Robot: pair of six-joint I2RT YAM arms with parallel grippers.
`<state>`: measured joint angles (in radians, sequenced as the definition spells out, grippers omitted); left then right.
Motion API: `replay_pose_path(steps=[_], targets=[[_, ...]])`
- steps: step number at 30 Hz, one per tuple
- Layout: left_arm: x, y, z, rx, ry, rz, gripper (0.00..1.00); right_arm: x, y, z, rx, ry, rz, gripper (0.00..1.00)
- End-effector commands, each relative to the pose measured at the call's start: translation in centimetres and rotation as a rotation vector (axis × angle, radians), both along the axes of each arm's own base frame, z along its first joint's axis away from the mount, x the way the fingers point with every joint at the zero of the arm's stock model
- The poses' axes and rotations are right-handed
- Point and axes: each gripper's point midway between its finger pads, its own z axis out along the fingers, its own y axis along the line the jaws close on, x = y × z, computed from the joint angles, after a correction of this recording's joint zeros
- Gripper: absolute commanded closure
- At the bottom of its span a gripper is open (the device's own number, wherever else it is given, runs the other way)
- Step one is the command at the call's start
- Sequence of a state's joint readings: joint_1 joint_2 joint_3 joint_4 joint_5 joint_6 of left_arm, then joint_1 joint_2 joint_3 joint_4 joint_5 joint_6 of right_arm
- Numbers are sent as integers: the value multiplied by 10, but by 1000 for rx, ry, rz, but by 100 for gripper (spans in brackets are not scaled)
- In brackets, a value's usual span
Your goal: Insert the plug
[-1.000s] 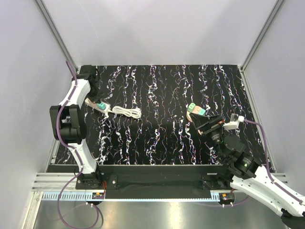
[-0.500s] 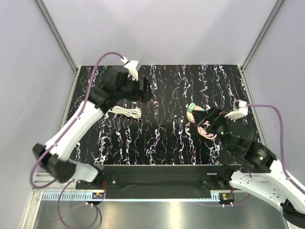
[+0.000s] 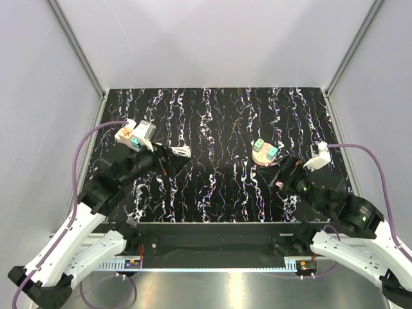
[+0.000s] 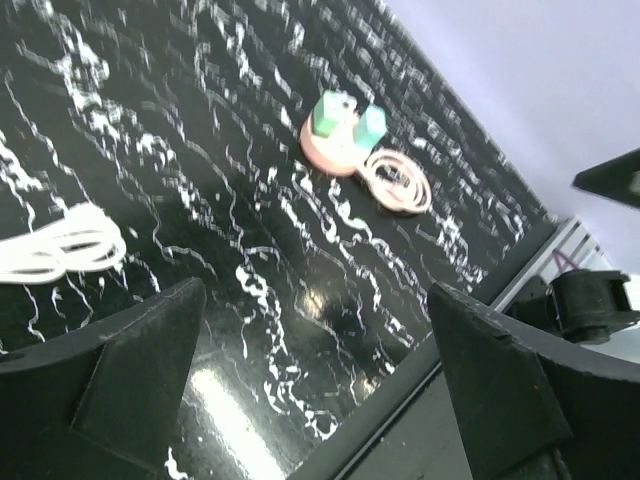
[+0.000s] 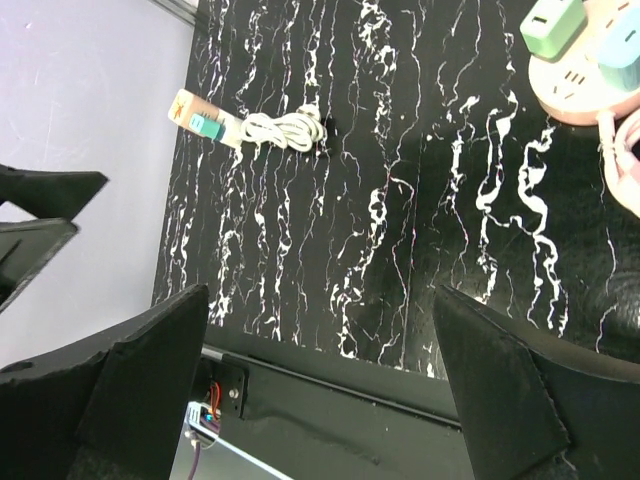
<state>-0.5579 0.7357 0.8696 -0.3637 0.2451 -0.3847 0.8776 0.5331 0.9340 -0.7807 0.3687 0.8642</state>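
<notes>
A beige power strip (image 3: 123,135) (image 5: 205,121) with a teal block on it lies at the left, a white coiled cord (image 3: 181,152) (image 5: 286,130) (image 4: 58,246) beside it. The pink round socket hub (image 3: 264,152) (image 4: 334,152) (image 5: 588,82) carries green and blue adapters, with a pink coiled cord (image 4: 398,184) (image 5: 622,152) next to it. I cannot pick out the plug itself on either cord. My left gripper (image 3: 168,159) (image 4: 320,390) hangs open and empty by the white cord. My right gripper (image 3: 279,174) (image 5: 320,390) hangs open and empty just in front of the hub.
The black marbled table (image 3: 219,122) is walled by grey panels on three sides. A black rail (image 3: 212,239) runs along its near edge by the arm bases. The right wrist camera (image 3: 145,132) covers part of the power strip from above.
The left gripper went from shut to open. Its arm rose and moved to the right and toward the near edge. The right arm shifted slightly toward its base.
</notes>
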Motion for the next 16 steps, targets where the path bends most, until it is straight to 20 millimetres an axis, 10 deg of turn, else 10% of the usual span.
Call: replay_pose_path(steps=[1, 16], targets=[[4, 1, 42, -84, -166, 14, 1, -2, -6, 7, 17, -14, -16, 1], [0, 0, 44, -103, -178, -5, 1, 6, -32, 17, -40, -101, -109, 0]])
